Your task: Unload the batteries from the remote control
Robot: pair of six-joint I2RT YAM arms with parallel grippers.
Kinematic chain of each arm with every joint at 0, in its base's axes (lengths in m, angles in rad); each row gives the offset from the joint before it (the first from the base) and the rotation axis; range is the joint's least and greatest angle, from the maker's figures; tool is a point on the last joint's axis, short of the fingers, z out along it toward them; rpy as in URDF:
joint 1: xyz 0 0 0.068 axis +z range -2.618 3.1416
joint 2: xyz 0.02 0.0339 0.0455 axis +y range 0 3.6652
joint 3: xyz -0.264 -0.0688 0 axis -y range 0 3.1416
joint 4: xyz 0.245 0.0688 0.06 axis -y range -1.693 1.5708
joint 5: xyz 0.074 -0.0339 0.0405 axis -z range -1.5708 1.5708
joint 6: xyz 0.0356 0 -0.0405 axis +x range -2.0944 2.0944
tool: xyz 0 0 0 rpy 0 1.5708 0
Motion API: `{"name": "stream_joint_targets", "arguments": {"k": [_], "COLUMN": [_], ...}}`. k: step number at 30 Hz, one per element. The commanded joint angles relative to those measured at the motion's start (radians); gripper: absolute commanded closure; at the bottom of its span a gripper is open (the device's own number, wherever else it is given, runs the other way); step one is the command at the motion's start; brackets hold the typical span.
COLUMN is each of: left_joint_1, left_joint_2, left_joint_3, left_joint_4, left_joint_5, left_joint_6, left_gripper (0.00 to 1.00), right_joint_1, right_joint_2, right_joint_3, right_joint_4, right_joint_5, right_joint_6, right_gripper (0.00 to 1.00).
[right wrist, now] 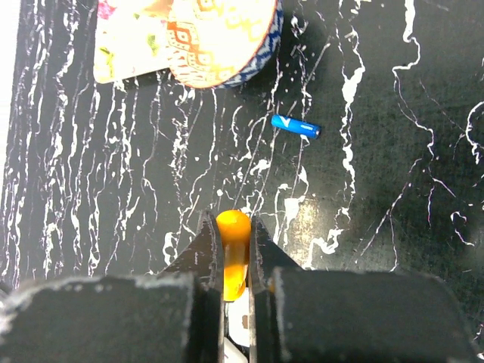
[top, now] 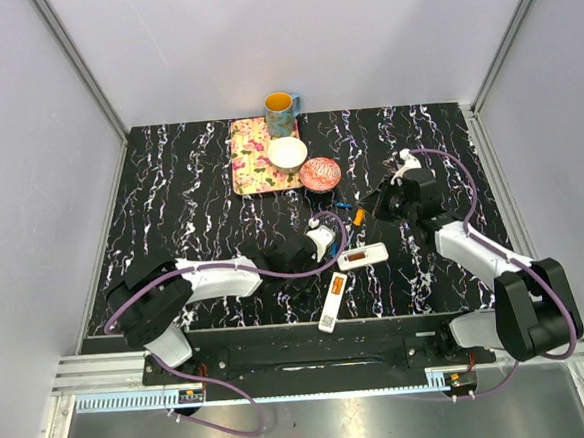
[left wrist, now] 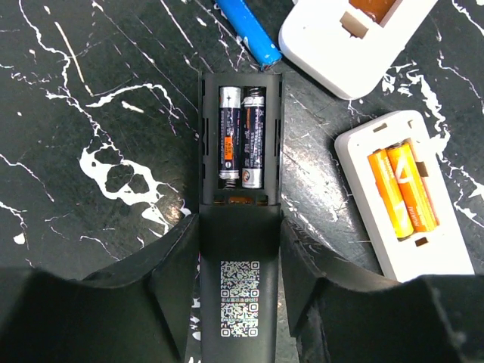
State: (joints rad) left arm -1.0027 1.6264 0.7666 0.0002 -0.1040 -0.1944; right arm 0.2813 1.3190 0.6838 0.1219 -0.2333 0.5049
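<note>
Between the fingers of the left gripper sits the black remote, two dark batteries inside; grip unclear, so prying may slide it. Right gripper clamps an orange piece.

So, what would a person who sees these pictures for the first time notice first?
Probably the black remote, clasped in the left gripper near the middle of the table, its compartment open with two dark batteries inside. Just right of it lies a white remote showing two orange batteries. Further right, the right gripper is shut on a small orange object, with a blue battery lying loose beyond it.
</note>
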Motion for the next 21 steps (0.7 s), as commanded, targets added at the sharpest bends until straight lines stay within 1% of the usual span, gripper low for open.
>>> {"name": "stream_joint_targets", "arguments": {"k": [1, 2, 5, 11, 15, 18, 21], "left_joint_1": [-0.005, -0.005, -0.004, -0.004, -0.004, -0.002, -0.002], "left_joint_2": [0.069, 0.064, 0.035, -0.008, -0.031, -0.066, -0.083], "left_joint_3": [-0.032, -0.032, -0.029, -0.004, -0.030, -0.059, -0.056], "left_joint_4": [-0.069, -0.081, -0.103, -0.176, -0.166, -0.151, -0.149], "left_joint_5": [-0.034, -0.039, -0.056, -0.083, -0.103, -0.108, -0.128], "left_joint_6": [-0.065, -0.072, -0.092, -0.076, -0.085, -0.099, -0.093], "left_gripper": [0.70, 0.75, 0.79, 0.80, 0.80, 0.80, 0.80], "right_joint_1": [0.006, 0.006, 0.006, 0.006, 0.006, 0.006, 0.007], "right_joint_2": [-0.089, -0.093, -0.109, -0.129, -0.152, -0.153, -0.155], "right_joint_3": [-0.001, 0.009, 0.022, -0.003, -0.032, -0.018, -0.009], "right_joint_4": [-0.008, -0.019, -0.044, -0.033, -0.021, -0.047, -0.051], "right_joint_5": [-0.014, -0.017, -0.026, -0.064, -0.110, -0.136, -0.150], "right_joint_6": [-0.042, -0.049, -0.071, -0.057, -0.039, -0.052, -0.051], "right_gripper": [1.00, 1.00, 1.00, 1.00, 1.00, 1.00, 1.00]}}
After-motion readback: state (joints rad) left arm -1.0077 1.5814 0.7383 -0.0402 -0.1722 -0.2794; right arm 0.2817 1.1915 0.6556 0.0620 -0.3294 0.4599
